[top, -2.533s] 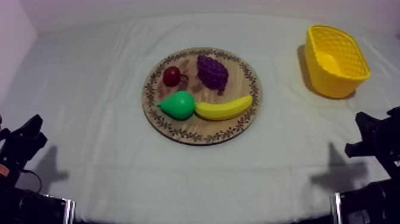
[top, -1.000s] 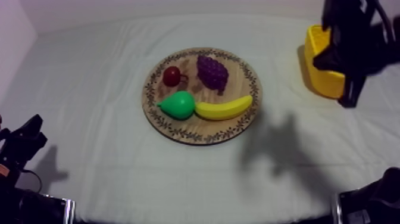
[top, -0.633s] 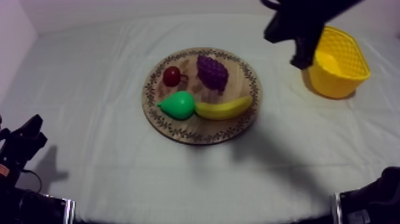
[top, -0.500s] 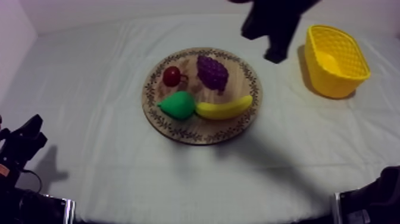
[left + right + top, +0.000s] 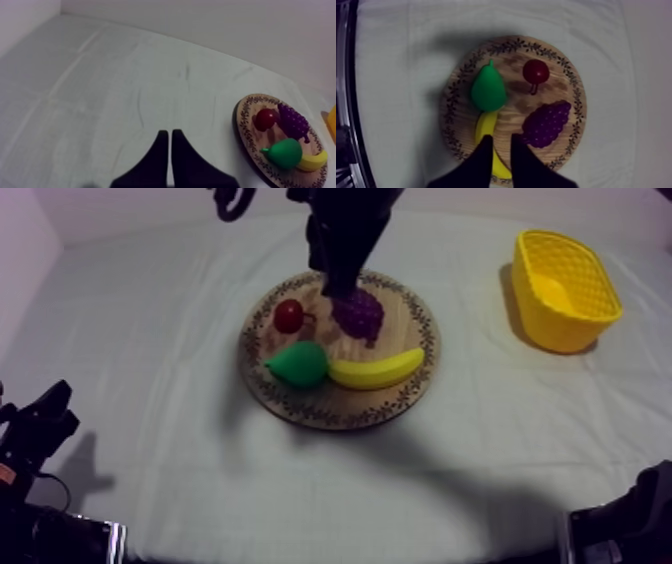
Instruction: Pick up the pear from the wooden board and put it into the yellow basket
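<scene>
Starting with the worktop (image 5: 150,338), you see its grey-white cloth carrying the round wooden board (image 5: 300,403) near the middle and the yellow basket (image 5: 565,333) well apart at your right side. Your right arm (image 5: 345,228) comes in from the far side above the board, and the right jaws stand slightly apart, gripping nothing; in the right wrist view they hang over the banana (image 5: 378,370), beside the bunch of grapes (image 5: 360,313). The pear (image 5: 300,364) lies on the board, its broad end touching the banana, with the small red fruit (image 5: 289,315) just beyond it. Your left jaws sit low at the left side, pressed together in a narrow wedge over bare cloth.
</scene>
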You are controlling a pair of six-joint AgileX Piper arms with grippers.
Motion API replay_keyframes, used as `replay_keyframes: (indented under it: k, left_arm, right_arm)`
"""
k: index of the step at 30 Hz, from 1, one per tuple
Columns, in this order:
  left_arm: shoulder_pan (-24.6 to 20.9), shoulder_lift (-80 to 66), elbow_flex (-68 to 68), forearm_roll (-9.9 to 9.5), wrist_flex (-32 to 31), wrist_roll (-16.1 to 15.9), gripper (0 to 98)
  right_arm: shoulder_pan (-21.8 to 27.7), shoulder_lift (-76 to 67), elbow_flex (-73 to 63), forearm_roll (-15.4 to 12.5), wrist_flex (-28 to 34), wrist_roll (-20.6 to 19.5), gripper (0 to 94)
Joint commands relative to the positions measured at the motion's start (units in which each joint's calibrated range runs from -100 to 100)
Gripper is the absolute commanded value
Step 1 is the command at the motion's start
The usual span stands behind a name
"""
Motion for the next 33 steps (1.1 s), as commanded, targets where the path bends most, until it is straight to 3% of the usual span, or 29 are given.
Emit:
replay_keyframes:
  k: [1,6,16,33]
  left_arm:
    - [0.01,0.02,-0.02,-0.03,0.00,-0.01,0.1]
    - [0.01,0.02,-0.02,-0.03,0.00,-0.01,0.1]
    - [0.01,0.02,-0.02,-0.03,0.00,-0.01,0.1]
    - [0.01,0.02,-0.02,-0.03,0.00,-0.01,0.1]
  right_arm:
    - [0.18,1.54,-0.86,0.42,-0.04,-0.11,33.5]
    - [0.57,3.56,-2.17,1.18,-0.58,-0.89,50.4]
    - [-0.20,6.47,-1.44,2.40,-2.62,-2.91,68.5]
    - [-1.35,19.51,3.47,2.08,-10.09,-5.46,71.5]
